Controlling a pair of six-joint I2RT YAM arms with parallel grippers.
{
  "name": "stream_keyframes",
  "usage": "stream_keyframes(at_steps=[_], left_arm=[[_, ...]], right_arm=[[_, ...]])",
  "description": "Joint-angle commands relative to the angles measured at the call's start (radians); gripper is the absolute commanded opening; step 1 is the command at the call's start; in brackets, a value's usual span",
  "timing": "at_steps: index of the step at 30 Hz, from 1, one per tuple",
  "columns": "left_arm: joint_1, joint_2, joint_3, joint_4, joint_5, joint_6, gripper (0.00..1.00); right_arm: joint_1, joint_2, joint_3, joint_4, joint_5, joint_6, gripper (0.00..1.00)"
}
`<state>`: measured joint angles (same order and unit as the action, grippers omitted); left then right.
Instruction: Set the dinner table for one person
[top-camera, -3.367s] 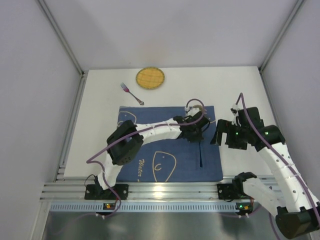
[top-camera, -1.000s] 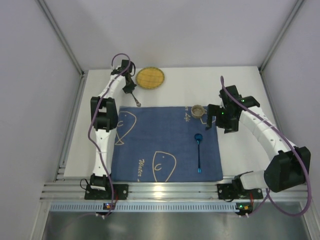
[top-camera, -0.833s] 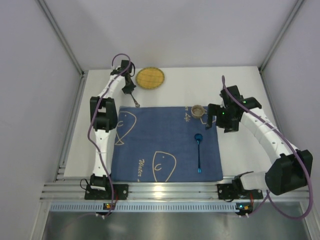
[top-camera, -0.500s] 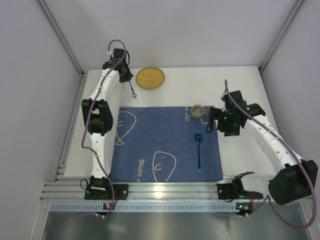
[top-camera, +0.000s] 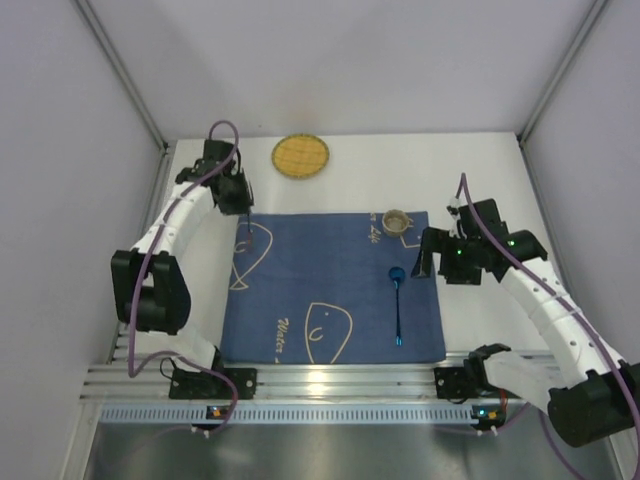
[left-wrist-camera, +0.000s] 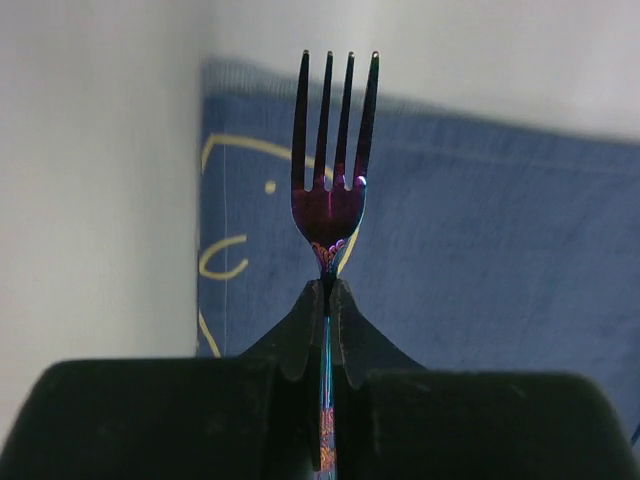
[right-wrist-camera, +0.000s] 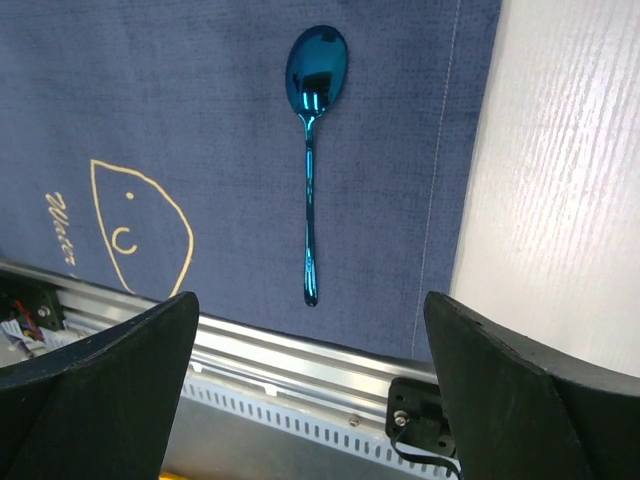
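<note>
The white dinner table (top-camera: 470, 170) carries a dark blue placemat (top-camera: 330, 290). My left gripper (top-camera: 242, 205) is shut on the handle of an iridescent purple fork (top-camera: 247, 234) and holds it over the placemat's far left corner. In the left wrist view the fork (left-wrist-camera: 333, 190) points tines-up out of the shut gripper (left-wrist-camera: 327, 290), above the placemat (left-wrist-camera: 480, 250). A blue spoon (top-camera: 398, 305) lies on the placemat's right side. My right gripper (top-camera: 437, 262) is open and empty over the placemat's right edge. The right wrist view shows the spoon (right-wrist-camera: 310, 150) below that gripper (right-wrist-camera: 310, 305).
A small beige cup (top-camera: 397, 220) stands at the placemat's far right corner. A round yellow plate (top-camera: 300, 156) lies at the back of the table. A metal rail (top-camera: 320, 385) runs along the near edge, and grey walls enclose three sides.
My left gripper has carried the fork from beside the yellow plate toward me to the placemat's far left corner. My right gripper has hardly moved and is still near the cup.
</note>
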<state>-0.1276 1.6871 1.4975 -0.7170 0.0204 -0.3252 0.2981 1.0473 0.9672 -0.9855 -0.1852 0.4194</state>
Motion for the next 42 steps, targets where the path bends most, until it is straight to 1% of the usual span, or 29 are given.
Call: stream_keyframes(at_steps=[1, 3, 4, 5, 7, 10, 11, 13, 18, 21, 24, 25, 28, 36, 40, 42], left_arm=[[-0.006, -0.165, -0.237, -0.019, 0.078, -0.009, 0.00], [-0.017, -0.240, -0.331, 0.011, 0.082, -0.035, 0.00], [-0.018, -0.269, -0.409, 0.016, 0.081, -0.041, 0.00], [-0.020, -0.329, -0.443, 0.019, 0.081, -0.046, 0.00], [-0.023, -0.377, -0.527, 0.022, 0.095, -0.055, 0.00], [-0.035, -0.461, -0.609, 0.025, 0.110, -0.070, 0.00], [-0.070, -0.478, -0.615, 0.027, 0.098, -0.075, 0.00], [-0.102, -0.504, -0.599, 0.011, 0.078, -0.095, 0.00], [-0.122, -0.469, -0.618, -0.016, 0.056, -0.161, 0.00], [-0.150, -0.425, -0.619, -0.038, 0.009, -0.179, 0.00], [-0.153, -0.342, -0.609, -0.045, 0.022, -0.170, 0.00], [-0.153, -0.293, -0.605, -0.053, 0.026, -0.169, 0.00], [-0.159, -0.233, -0.600, -0.065, 0.062, -0.155, 0.00], [-0.162, -0.221, -0.562, -0.162, 0.024, -0.161, 0.00], [-0.162, -0.218, -0.560, -0.185, 0.010, -0.161, 0.00], [-0.162, -0.213, -0.553, -0.199, 0.004, -0.156, 0.06]], right_arm=[[0.001, -0.052, -0.010, 0.021, -0.042, -0.005, 0.95], [0.004, -0.081, -0.021, 0.016, -0.062, -0.004, 0.95], [0.004, -0.090, -0.025, 0.012, -0.065, 0.001, 0.95], [0.004, -0.102, -0.028, 0.005, -0.071, 0.001, 0.95], [0.006, -0.136, -0.041, -0.014, -0.074, -0.001, 0.95], [0.007, -0.187, -0.071, -0.030, -0.077, -0.002, 0.95], [0.007, -0.199, -0.079, -0.042, -0.080, -0.001, 0.95], [0.009, -0.233, -0.102, -0.054, -0.089, 0.008, 0.95], [0.007, -0.300, -0.145, -0.070, -0.117, 0.038, 0.95], [0.007, -0.326, -0.154, -0.084, -0.122, 0.045, 0.95], [0.007, -0.345, -0.162, -0.096, -0.122, 0.045, 0.95], [0.007, -0.346, -0.162, -0.099, -0.122, 0.044, 0.95], [0.007, -0.354, -0.160, -0.113, -0.117, 0.039, 0.95], [0.007, -0.363, -0.183, -0.114, -0.111, 0.035, 0.95], [0.007, -0.348, -0.194, -0.097, -0.111, 0.024, 0.97], [0.007, -0.330, -0.193, -0.087, -0.109, 0.018, 0.98]])
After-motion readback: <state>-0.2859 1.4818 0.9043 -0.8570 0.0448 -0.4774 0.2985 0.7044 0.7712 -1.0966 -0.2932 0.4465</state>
